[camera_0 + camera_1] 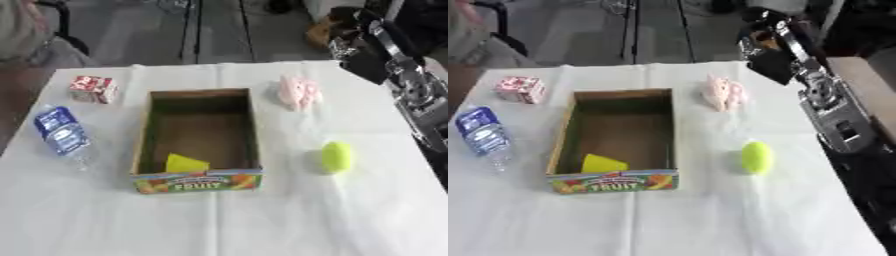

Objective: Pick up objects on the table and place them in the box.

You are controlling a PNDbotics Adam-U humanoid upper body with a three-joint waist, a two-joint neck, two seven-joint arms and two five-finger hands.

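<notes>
One yellow piece [185,163] is already seen inside the box [143,137], at its near left corner, so the task is judged partly done, between picks. The right hand [767,55] is held high at the upper right of the frame, over the desk's [289,220] far right edge, touching nothing; whether its fingers are spread or curled cannot be told. The left hand is not seen. The pink soft object [299,92] lies nearest the hand, right of the box's far end, and is judged the likely next pick: a descent toward it is called for. The yellow-green ball [337,157] sits centre right; it may roll. A blue-labelled bottle [61,132] and red-and-white carton [94,89] lie left of the box, well apart from the arm. Nothing is seen blocking the approach.
</notes>
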